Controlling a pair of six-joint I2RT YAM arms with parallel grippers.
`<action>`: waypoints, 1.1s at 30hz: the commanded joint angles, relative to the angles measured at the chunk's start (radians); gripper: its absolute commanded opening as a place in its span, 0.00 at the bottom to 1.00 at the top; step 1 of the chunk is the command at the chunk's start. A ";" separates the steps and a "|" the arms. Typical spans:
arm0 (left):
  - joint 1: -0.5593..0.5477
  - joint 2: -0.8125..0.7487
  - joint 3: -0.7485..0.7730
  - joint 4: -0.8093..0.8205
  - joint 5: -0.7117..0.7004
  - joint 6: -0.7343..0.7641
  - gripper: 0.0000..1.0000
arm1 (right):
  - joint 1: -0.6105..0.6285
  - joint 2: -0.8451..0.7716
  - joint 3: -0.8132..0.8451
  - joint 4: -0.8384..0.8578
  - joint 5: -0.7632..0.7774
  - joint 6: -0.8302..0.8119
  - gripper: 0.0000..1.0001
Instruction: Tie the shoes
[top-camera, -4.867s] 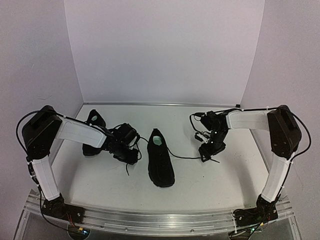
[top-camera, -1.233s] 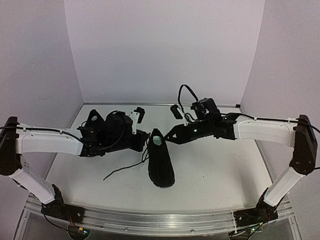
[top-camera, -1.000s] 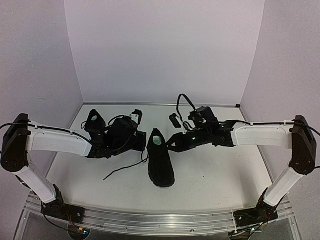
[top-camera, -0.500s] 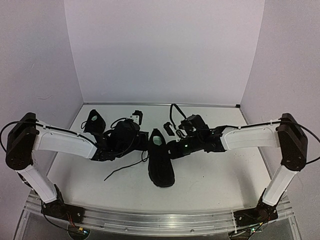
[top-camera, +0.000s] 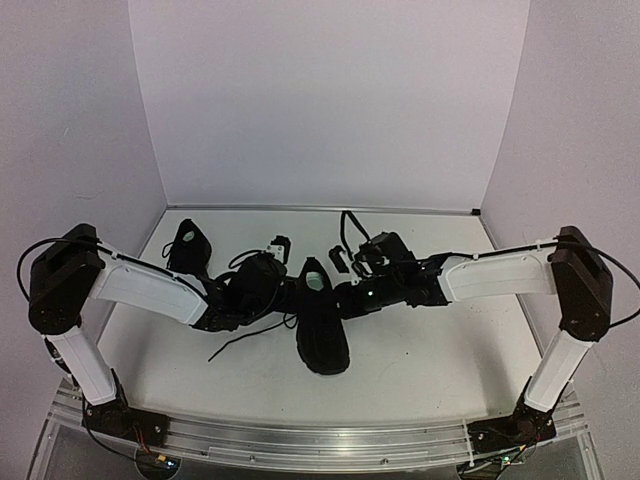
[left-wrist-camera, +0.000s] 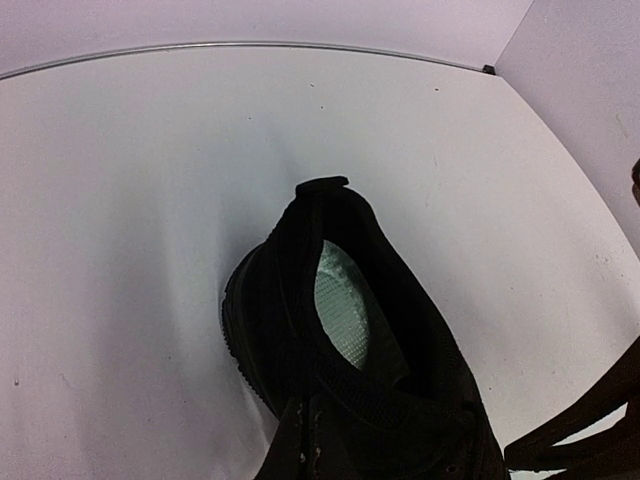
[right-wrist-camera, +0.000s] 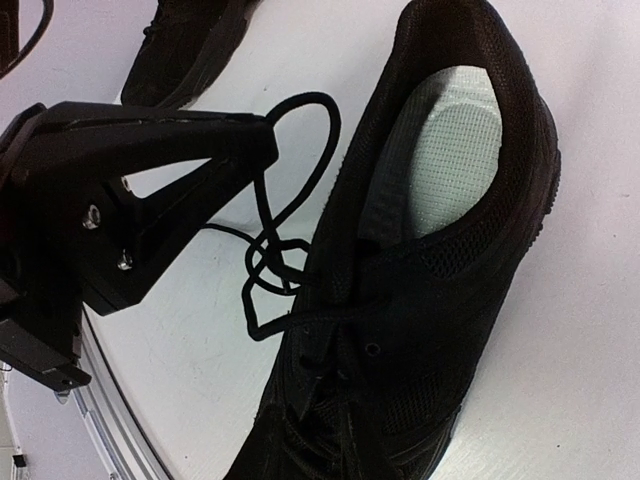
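A white worktop (top-camera: 430, 350) closed in by pale lilac walls (top-camera: 330, 100) carries two black shoes, and a metal rail (top-camera: 320, 440) runs along its near edge under both arm bases. The middle shoe (top-camera: 322, 325) lies near the centre, toe toward the near edge and heel toward the far wall. The far-left shoe (top-camera: 186, 243) sits well apart from it, close to the far left corner, with its near end partly covered by the left arm (top-camera: 150, 285). A loose black lace (top-camera: 235, 345) lies across the worktop left of the middle shoe. In the right wrist view it loops and crosses itself just beside the eyelets, between the shoe and the left tool (right-wrist-camera: 262, 150). The middle shoe's opening holds a pale grey-green insole (right-wrist-camera: 450, 130), bare apart from the tongue's shadow. Both arms are stretched low and inward from opposite sides, elbows high at the outer edges and forearms sloping down toward the shoe's heel end. The left tool's tip meets the lace at the shoe's left side, but I cannot tell whether it is clamped on the strand. The right tool (top-camera: 345, 297) sits at the shoe's right side beside the collar. Its fingers are lost against the black shoe, so I cannot tell whether they are apart or together.
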 joint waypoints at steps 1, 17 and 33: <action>-0.004 -0.003 -0.008 0.056 0.041 0.012 0.00 | 0.004 0.017 -0.002 0.009 0.012 0.006 0.20; -0.010 -0.051 -0.070 0.056 0.175 -0.082 0.00 | 0.015 0.006 -0.023 0.010 -0.029 -0.014 0.31; -0.010 -0.100 -0.023 -0.083 0.232 -0.121 0.00 | 0.033 0.014 -0.016 0.012 -0.047 -0.047 0.31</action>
